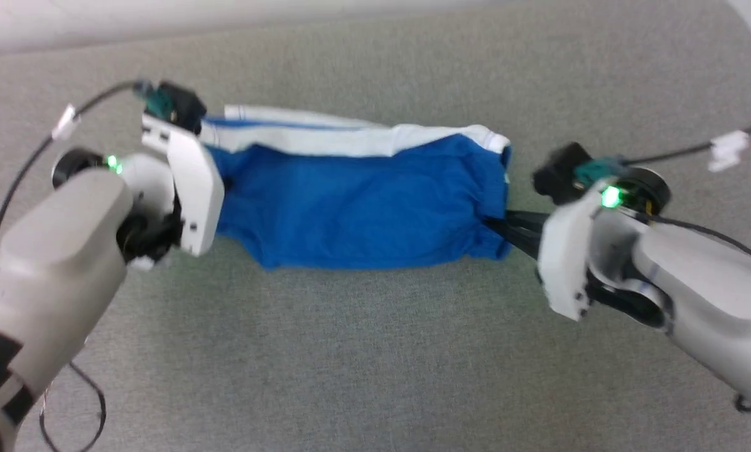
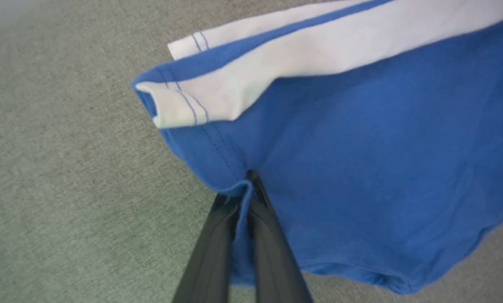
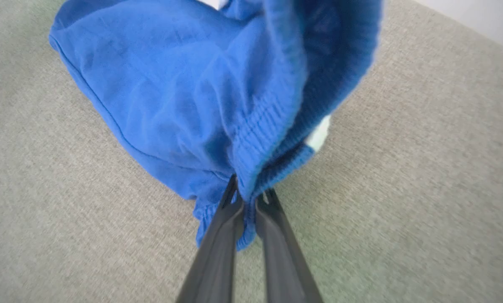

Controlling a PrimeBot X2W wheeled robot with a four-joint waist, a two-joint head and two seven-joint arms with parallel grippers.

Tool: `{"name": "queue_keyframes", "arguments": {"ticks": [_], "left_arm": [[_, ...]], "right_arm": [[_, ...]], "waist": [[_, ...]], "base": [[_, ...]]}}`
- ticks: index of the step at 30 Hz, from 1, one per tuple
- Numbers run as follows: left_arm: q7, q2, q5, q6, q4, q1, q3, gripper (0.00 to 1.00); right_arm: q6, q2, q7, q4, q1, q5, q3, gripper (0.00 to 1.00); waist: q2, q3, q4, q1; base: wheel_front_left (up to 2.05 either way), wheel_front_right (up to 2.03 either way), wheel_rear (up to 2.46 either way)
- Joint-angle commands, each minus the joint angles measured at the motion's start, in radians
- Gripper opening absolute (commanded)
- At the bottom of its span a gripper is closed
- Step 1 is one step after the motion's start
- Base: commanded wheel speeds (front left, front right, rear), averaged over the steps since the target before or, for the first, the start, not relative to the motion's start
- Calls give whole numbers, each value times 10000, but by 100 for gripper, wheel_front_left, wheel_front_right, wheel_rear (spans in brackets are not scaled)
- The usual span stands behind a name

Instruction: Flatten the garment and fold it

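Note:
The garment (image 1: 363,201) is a pair of bright blue shorts with white side stripes, stretched sideways between my two arms over the grey fabric surface. My left gripper (image 2: 245,187) is shut on the blue hem edge at the garment's (image 2: 382,160) left end. My right gripper (image 3: 248,194) is shut on the gathered elastic waistband of the garment (image 3: 184,97) at its right end. In the head view the right gripper's dark fingers (image 1: 517,229) pinch the cloth's lower right corner, and the left wrist's white housing hides the left fingers.
A grey woven surface (image 1: 375,364) spreads all around the shorts. Black cables with white tags trail from each wrist at the left (image 1: 64,122) and right (image 1: 727,149). A pale wall edge (image 1: 99,25) runs along the far side.

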Motion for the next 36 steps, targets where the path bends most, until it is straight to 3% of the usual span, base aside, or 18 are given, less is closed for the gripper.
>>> {"name": "queue_keyframes", "arguments": {"ticks": [1,10,17,21,28,29,30,31,32,36], "left_arm": [[-115,158,14,-3,-109,193,-101,0],[-1151,1312,60,17,-2195,1815,-531,0],[-1559,1436,-159,605,-3575,3293,-635,0],[-1847,1184,-160,812,-3565,3627,-641,0],[-2719,445,-76,906,-2447,3614,-430,0],[-2817,343,-54,892,-2293,3624,-431,0],[-2895,250,-68,858,-2180,3660,-428,6],[-3092,192,-44,864,-2105,3671,-380,86],[-3368,158,-50,906,-2059,3697,-275,100],[-4614,313,112,1300,-2348,3912,113,100]], "right_arm": [[-21,-144,-120,-150,166,105,-1,0],[-21,-2060,-278,-2295,1525,1166,71,0],[-21,-3060,-18,-2537,2616,2032,-51,0],[-21,-2898,201,-2104,2910,2348,-114,0],[-21,-1816,203,-640,2864,2142,-76,0],[-21,-1682,180,-510,2864,2100,-58,25],[-21,-1593,120,-431,2859,2039,-40,84],[-21,-1550,21,-393,2840,1941,-25,100],[-21,-1533,-107,-404,2806,1837,-26,100],[-21,-1851,-608,-822,2610,1276,-137,100]], "waist": [[0,-559,137,-2],[0,-1767,577,-2],[0,-1816,854,-2],[0,-1467,877,-2],[0,-1084,764,-2],[0,-1107,749,-2],[0,-1167,739,-2],[0,-1244,720,-2],[0,-1333,687,-2],[0,-1808,593,-2]], "base": [[0,0,0],[0,0,0],[0,0,0],[0,0,0],[0,0,0],[0,0,0],[0,0,0],[0,0,0],[0,0,0],[0,0,0]]}}
